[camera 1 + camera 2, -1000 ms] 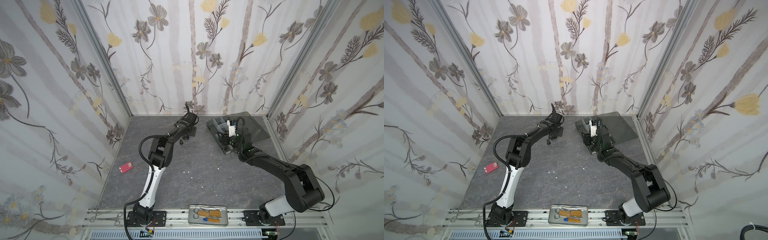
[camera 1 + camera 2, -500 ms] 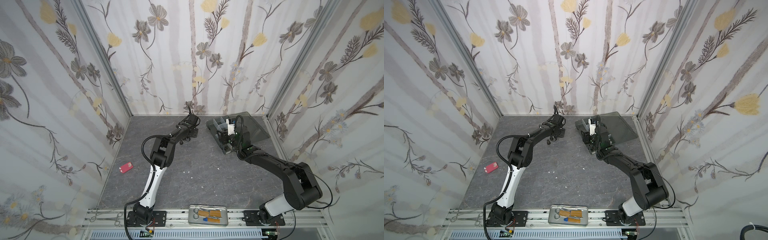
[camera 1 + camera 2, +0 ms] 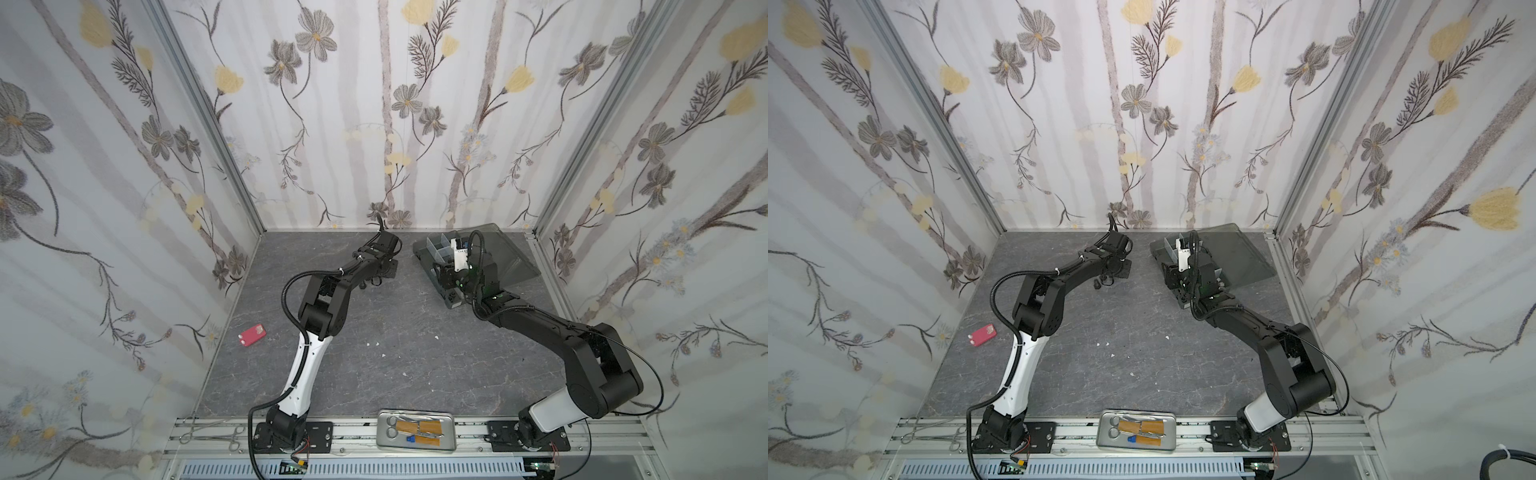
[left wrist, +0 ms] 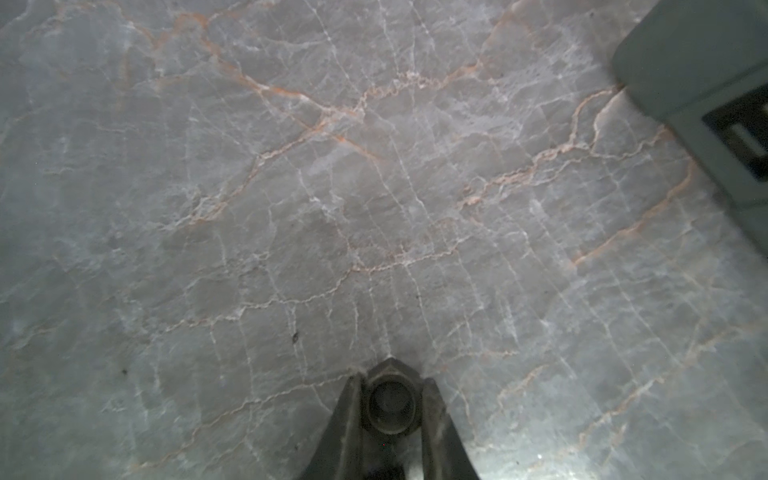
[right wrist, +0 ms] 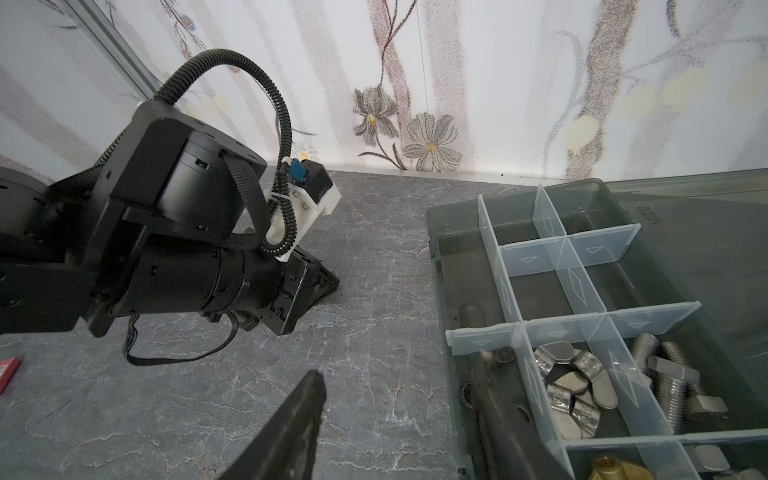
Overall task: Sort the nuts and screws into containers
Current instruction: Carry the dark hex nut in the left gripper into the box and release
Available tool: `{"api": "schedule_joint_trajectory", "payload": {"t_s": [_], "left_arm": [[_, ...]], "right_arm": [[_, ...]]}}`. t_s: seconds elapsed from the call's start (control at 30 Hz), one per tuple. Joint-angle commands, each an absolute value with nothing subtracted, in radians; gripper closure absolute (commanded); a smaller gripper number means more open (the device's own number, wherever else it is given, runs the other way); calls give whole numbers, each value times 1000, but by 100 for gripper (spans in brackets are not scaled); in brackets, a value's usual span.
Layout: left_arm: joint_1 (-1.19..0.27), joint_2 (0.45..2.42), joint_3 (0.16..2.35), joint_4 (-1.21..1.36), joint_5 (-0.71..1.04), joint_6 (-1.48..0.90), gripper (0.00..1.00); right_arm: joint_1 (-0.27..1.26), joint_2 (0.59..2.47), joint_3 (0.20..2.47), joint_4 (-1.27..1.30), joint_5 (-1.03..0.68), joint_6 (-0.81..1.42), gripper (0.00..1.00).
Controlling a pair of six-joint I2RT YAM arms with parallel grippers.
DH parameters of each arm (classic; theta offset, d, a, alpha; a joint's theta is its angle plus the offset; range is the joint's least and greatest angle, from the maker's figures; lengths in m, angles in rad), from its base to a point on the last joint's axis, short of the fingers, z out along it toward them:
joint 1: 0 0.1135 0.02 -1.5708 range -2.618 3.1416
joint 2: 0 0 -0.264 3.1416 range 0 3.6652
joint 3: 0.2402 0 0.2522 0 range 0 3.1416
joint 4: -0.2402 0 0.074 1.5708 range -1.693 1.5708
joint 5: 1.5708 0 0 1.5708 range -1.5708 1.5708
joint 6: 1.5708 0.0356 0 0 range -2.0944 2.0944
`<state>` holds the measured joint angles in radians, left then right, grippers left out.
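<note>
One hex nut lies on the desk, clenched by the left gripper. The right gripper hangs released at the organizer box, which holds what look like several silver bolts, four wing nuts and one brass piece.

- dark hex nut, hole facing the wrist camera, clamped in left gripper
- box, lid open: silver wing nuts, bolts, brass piece in separate cells

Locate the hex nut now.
Left wrist view: the hex nut sits pinched between the fingers of the left gripper, over the grey table, left of the organizer box.
</note>
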<state>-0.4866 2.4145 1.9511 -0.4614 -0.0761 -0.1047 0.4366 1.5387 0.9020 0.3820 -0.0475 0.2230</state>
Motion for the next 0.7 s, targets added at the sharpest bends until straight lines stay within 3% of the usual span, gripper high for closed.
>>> {"api": "schedule_joint_trajectory", "payload": {"t_s": [0.0,0.37,0.67], "left_arm": [[-498,2381,1935,-463,-73,-120,81],[-616,2286,1923,-387,0,-124,82],[-768,2383,2088,-348,70,-102,82]], "right_arm": [[437,1512,889,418,-2,218,43],[437,1354,692,624,193,242,43],[440,1237,524,836,307,226,39]]}}
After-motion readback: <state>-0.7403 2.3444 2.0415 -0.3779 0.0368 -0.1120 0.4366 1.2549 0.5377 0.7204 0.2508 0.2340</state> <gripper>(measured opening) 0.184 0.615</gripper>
